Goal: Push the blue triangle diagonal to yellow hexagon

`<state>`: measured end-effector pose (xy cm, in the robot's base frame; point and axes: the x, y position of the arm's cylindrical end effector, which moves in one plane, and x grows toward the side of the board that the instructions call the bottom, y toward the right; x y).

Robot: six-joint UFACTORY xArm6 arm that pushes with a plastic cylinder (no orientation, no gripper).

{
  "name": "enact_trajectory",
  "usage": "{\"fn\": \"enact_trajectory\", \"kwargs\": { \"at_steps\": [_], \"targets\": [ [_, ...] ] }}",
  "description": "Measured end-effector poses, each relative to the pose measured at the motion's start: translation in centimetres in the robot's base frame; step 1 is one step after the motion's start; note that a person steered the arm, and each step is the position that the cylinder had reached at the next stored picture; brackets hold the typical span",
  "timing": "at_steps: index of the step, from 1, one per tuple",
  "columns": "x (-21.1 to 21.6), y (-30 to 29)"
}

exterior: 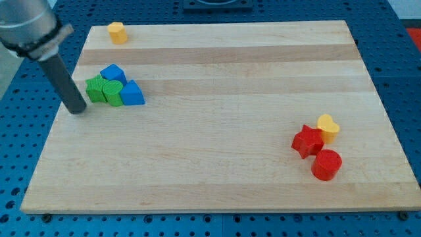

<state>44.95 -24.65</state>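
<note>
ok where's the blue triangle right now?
The blue triangle sits in the view's upper left, at the right end of a cluster, touching a green block, with a second blue block just above-left. My tip is left of the cluster.

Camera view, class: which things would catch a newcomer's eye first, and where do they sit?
The dark rod at the view's left stands out, my tip just left of a tight cluster: two green blocks, a blue block and the blue triangle. At lower right huddle a red star, a red cylinder and a yellow heart. The yellow hexagon sits alone at upper left.
</note>
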Motion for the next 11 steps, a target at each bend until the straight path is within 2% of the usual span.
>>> {"fn": "enact_trajectory", "kwargs": {
  "at_steps": [1,2,4,7,10,11],
  "targets": [
    [0.4,4.8],
    [0.3,6.8],
    [-0.5,6.8],
    [-4.0,7.3],
    [-7.8,12.6],
    [-8.7,12.6]
  ]
}}
